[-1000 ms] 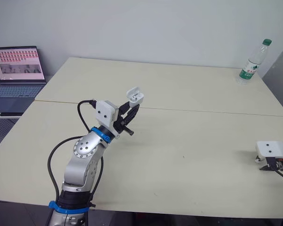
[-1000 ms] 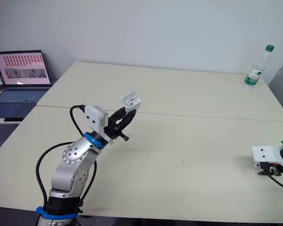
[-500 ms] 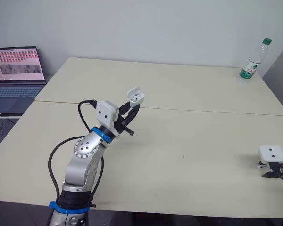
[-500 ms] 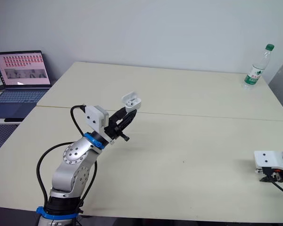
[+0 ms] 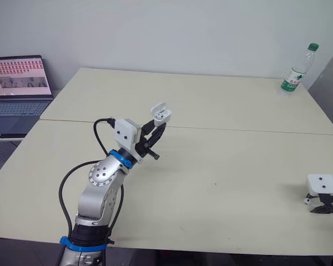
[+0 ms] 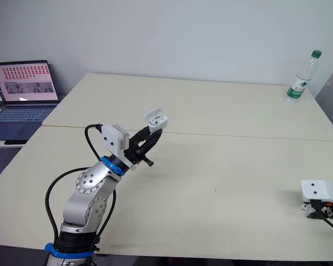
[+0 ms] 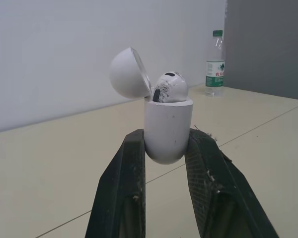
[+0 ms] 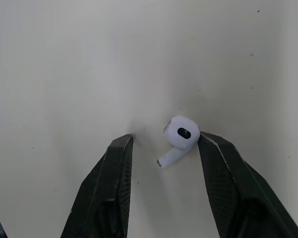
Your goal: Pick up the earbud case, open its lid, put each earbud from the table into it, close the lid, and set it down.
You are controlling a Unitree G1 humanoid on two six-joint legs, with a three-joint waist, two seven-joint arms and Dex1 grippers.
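My left gripper (image 5: 157,128) is raised above the table's left half, shut on the white earbud case (image 7: 167,128). The case (image 5: 160,113) has its lid tipped open, and one earbud (image 7: 169,88) sits inside it. At the table's right edge my right gripper (image 8: 164,140) hangs low over the table, open. A white earbud (image 8: 178,138) lies on the table between its fingers, touching one fingertip (image 8: 208,141). In the left eye view the right gripper (image 5: 321,206) is partly cut off by the picture's edge.
A clear water bottle (image 5: 297,73) with a green cap stands at the far right corner of the cream table (image 5: 222,166). An open laptop (image 5: 19,83) sits on a lower surface off the table's left side.
My right gripper has slid to the right toward the table edge. The left gripper holds the open case in the same place.
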